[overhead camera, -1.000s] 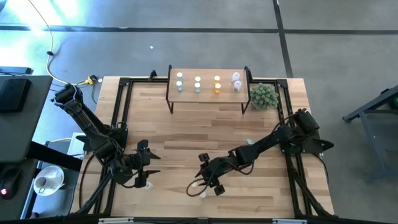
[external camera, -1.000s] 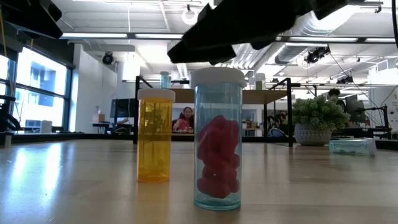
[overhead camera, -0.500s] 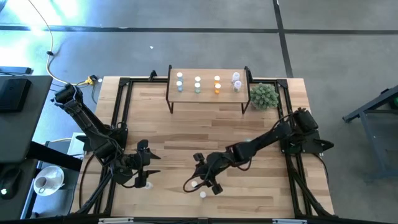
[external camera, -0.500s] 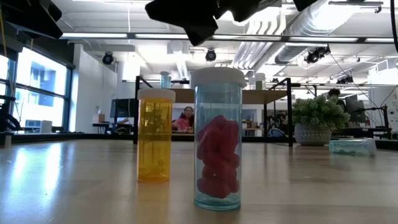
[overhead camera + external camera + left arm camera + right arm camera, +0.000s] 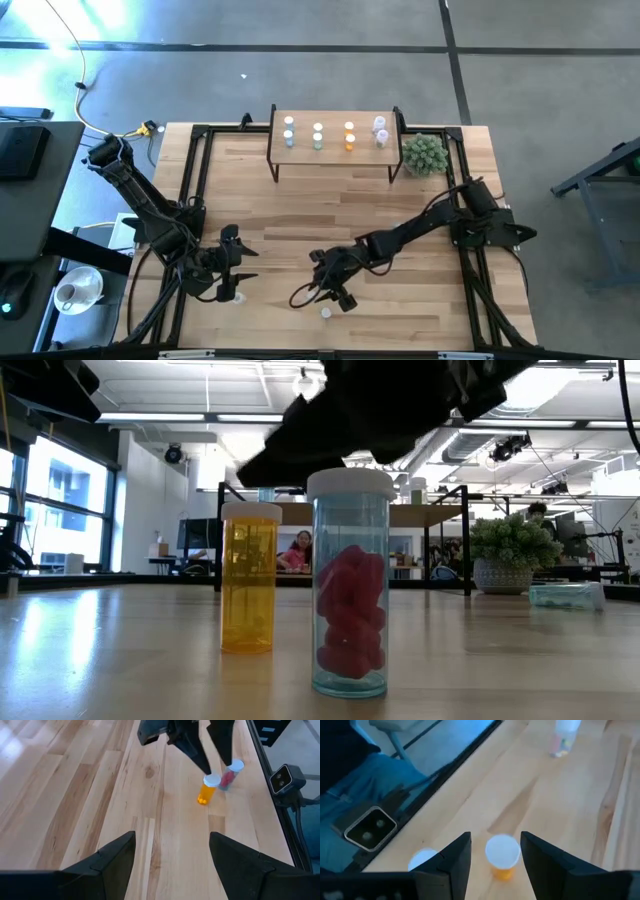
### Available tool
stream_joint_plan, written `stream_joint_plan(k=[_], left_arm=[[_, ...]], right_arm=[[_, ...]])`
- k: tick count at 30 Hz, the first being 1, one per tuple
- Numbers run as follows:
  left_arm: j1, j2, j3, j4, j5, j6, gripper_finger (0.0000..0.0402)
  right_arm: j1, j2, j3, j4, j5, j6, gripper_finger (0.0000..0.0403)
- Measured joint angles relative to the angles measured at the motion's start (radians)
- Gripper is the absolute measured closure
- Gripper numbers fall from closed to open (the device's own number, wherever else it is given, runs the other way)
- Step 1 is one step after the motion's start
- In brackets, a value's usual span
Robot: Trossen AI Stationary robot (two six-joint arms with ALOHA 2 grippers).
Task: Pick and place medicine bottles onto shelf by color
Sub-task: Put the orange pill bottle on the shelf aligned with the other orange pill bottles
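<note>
Orange bottle [image 5: 502,856] stands between my right gripper [image 5: 495,855] fingers, spread, not pinching; descending off-centre could topple it into the blue bottle [image 5: 350,582].

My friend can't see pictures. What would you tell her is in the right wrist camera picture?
The right gripper hangs open just above an orange medicine bottle, its white cap showing between the two dark fingers. Another white-capped bottle stands beside it, and a third stands farther off on the wooden table.

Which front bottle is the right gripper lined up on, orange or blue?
The orange bottle. In the right wrist view its white cap sits between the open fingers of the right gripper, while the blue bottle with red pills stands off to one side.
</note>
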Motion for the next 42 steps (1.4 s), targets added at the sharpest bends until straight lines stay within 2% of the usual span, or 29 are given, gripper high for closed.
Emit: stream_joint_plan(k=[5, 42], left_arm=[[0.0, 0.0, 0.0, 0.0, 0.0, 0.0, 0.0158], [0.0, 0.0, 0.0, -0.005, -0.015, 0.0, 0.0158]], right_arm=[[-0.004, 0.028, 0.0, 0.019, -0.037, -0.007, 0.024], [-0.008, 0.044, 0.0, 0.032, -0.041, -0.036, 0.024]])
